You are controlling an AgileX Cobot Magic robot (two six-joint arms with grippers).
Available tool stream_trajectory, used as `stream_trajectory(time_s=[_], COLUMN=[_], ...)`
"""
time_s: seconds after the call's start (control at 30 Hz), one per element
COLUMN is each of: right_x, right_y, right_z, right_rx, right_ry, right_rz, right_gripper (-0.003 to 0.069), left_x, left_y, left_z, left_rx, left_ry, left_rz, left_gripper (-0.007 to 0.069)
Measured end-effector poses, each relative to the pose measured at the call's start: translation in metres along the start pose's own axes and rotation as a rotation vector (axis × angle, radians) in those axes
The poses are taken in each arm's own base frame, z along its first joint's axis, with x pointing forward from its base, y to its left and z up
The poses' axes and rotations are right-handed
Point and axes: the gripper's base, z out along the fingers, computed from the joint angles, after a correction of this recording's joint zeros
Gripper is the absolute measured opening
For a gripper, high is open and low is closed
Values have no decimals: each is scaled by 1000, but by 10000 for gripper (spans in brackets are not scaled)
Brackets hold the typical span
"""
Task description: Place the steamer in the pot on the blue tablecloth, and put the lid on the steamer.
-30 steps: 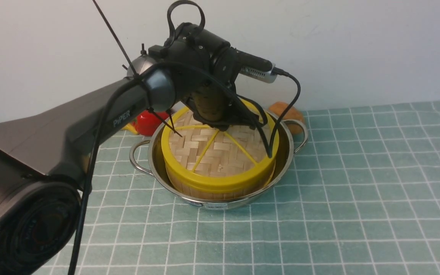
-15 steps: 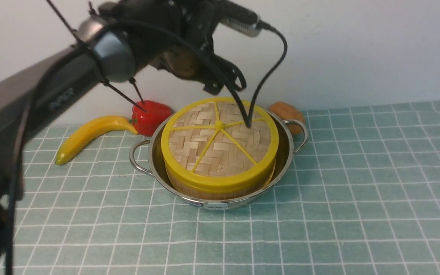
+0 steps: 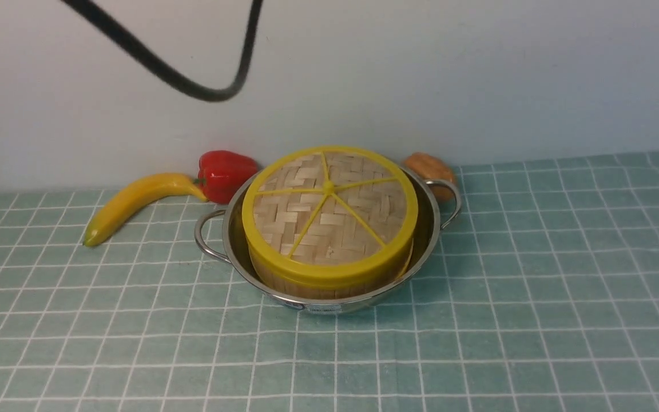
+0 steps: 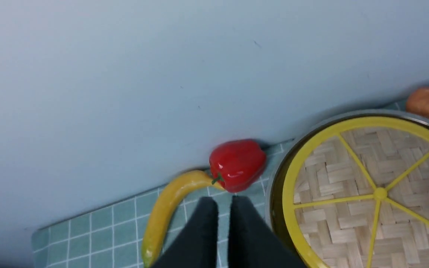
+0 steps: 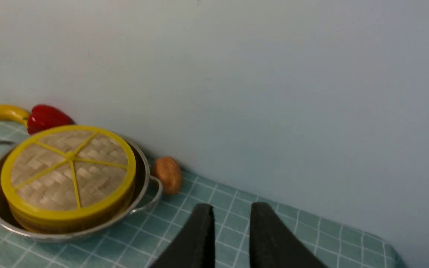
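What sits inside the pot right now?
The steamer stands in the pot, with the lid on top. The lid covers whatever the steamer holds.

The blue tablecloth [image 3: 535,257] carries the pot [image 3: 428,229], a banana [image 3: 129,203], a red pepper [image 3: 223,171] and a brown lump [image 3: 429,167]

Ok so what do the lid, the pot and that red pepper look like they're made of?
The lid: woven bamboo strips, matte and pale; its yellow rim and spokes look like smooth plastic.
The pot: probably polished stainless steel, given the mirror-bright rim and reflections.
The red pepper: likely a plastic fake, judging by its even colour and hard gloss.
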Motion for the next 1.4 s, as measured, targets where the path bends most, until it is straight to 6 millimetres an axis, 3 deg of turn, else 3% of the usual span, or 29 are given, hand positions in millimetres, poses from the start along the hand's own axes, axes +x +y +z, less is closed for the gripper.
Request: stream_trajectory(time_s=[0.03,0.1,0.13,0.23,0.37,0.47,0.5,0.63,0.8,1.0,1.4], right_x=[4,38,40,75,124,143,144,151,151,152,153], right_y=[0,0,0,1,0,1,1,4,8,12,23], right_z=[0,-1,0,3,7,9,9,11,11,11,10], right_rx=[3,21,22,42,79,84,84,60,22,-28,-145], right_ry=[-5,-28,-37,-52,-25,-4,-4,10,17,26,48], right_rz=[-2,2,7,20,44,50,50,72,102,142,237], right_gripper=[138,50,45,-12,-16,-16,-16,-8,1,16,74], left_x=[0,5,6,22,65,95,98,147,177,189,192], left_y=[1,15,15,23,25,23,23,17,20,27,30], left_z=[-2,-34,-35,-57,-71,-74,-74,-76,-87,-101,-92], left_rx=[1,27,29,65,103,134,137,198,214,216,148], left_ry=[-4,-57,-56,-79,-110,-125,-127,-194,-234,-256,-242], left_rz=[-1,-19,-18,-14,13,-1,-1,-12,-37,-67,-5], left_gripper=[-3,-23,-23,-23,-22,-22,-22,-20,-17,-8,12])
